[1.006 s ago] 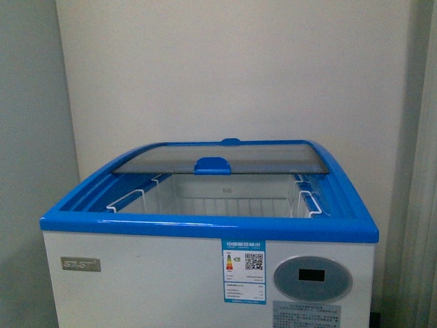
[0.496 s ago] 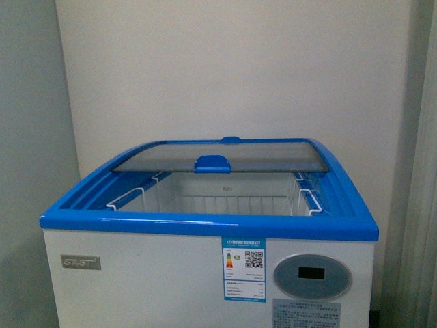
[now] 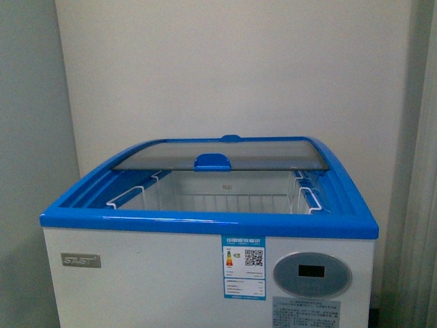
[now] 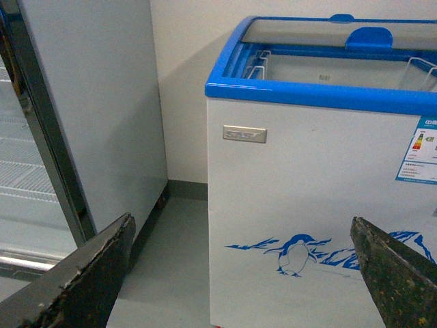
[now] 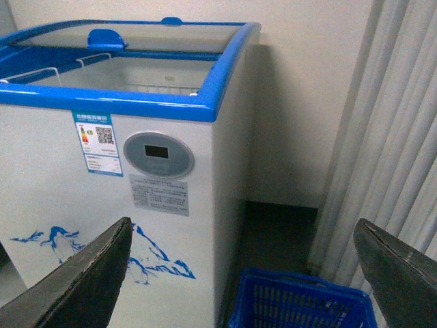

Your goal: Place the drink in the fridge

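Note:
The fridge [image 3: 136,273] is a white chest cooler with a blue top rim, right ahead in the front view. Its curved glass lid [image 3: 218,156] is slid back, so the front half is uncovered and white wire baskets [image 3: 205,201] show inside. It also shows in the left wrist view [image 4: 307,205] with a penguin decal and in the right wrist view [image 5: 82,225] with an oval grey display. My left gripper [image 4: 242,273] is open and empty, low before the fridge's front. My right gripper [image 5: 242,273] is open and empty. The drink is out of view.
A tall grey-white upright cabinet [image 4: 89,102] stands close to the fridge's left side. A blue plastic basket [image 5: 300,304] sits on the floor by the fridge's right side. A pale curtain [image 5: 396,137] hangs on the right. The wall is directly behind the fridge.
The view has shifted very slightly; the fridge sits a touch higher in the frame. Nothing else has moved.

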Controlling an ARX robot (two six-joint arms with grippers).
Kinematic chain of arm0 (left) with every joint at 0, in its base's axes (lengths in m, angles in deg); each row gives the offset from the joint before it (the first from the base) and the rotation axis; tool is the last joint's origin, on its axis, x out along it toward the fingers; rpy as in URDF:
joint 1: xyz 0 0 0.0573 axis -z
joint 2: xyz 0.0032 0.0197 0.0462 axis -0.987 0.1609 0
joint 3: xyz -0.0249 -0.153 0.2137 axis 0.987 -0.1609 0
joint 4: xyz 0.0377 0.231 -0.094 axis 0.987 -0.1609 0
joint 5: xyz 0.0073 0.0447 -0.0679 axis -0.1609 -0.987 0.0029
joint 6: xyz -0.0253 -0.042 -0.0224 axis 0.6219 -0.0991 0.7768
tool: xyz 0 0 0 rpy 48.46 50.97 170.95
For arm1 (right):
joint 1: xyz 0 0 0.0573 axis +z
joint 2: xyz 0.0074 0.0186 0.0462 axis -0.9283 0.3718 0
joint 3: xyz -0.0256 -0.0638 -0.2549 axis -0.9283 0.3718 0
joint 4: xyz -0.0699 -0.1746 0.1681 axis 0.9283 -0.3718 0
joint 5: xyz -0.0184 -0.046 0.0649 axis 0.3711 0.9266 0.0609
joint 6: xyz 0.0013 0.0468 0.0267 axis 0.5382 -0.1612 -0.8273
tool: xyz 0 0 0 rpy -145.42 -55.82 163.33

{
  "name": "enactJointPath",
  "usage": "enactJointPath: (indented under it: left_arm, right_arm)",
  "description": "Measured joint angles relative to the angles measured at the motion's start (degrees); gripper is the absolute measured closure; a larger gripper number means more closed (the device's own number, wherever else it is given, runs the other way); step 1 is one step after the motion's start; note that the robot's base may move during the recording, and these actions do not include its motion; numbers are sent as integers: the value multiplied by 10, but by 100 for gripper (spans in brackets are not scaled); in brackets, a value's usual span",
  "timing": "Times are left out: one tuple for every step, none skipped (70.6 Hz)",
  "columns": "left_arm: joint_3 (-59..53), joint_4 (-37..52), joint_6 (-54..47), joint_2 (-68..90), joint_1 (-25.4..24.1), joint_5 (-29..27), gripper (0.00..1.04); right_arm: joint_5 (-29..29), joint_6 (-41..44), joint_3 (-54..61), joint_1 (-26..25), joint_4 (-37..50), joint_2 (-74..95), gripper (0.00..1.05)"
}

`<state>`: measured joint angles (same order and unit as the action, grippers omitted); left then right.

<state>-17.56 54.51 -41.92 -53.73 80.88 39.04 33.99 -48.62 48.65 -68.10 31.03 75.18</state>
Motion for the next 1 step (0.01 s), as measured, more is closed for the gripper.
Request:
enactJointPath:
  left_arm:
    - [0,0,0,0,0,0,8]
  right_arm:
    - [0,0,0,0,0,0,8]
